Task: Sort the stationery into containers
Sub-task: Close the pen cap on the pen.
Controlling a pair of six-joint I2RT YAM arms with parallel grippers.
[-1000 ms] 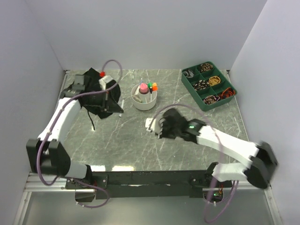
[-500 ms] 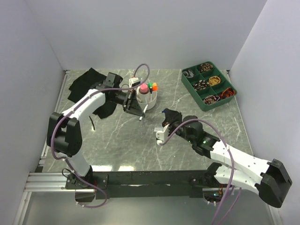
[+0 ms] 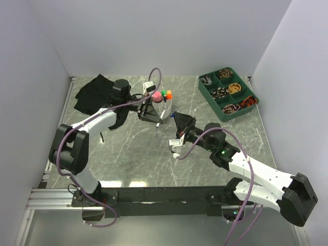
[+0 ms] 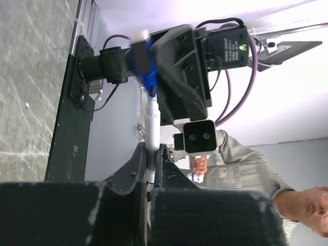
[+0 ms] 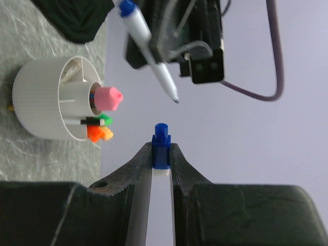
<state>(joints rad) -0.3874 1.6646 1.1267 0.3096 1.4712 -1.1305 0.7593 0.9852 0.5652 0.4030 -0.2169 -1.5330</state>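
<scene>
My left gripper is shut on a thin white pen, held in the air just in front of the white divided bowl. My right gripper is shut on a small blue and white cap piece and faces the pen tip with a small gap. In the right wrist view the bowl holds the pink-capped bottle and the green and orange highlighters. The black fabric bag lies at the back left.
A green divided tray with small coiled items stands at the back right. White walls close in the marble table on three sides. A thin dark item lies on the table near the left arm.
My left gripper has moved right from the black bag to the front of the bowl, carrying the pen. My right gripper has lifted and swung toward it with the blue cap piece.
</scene>
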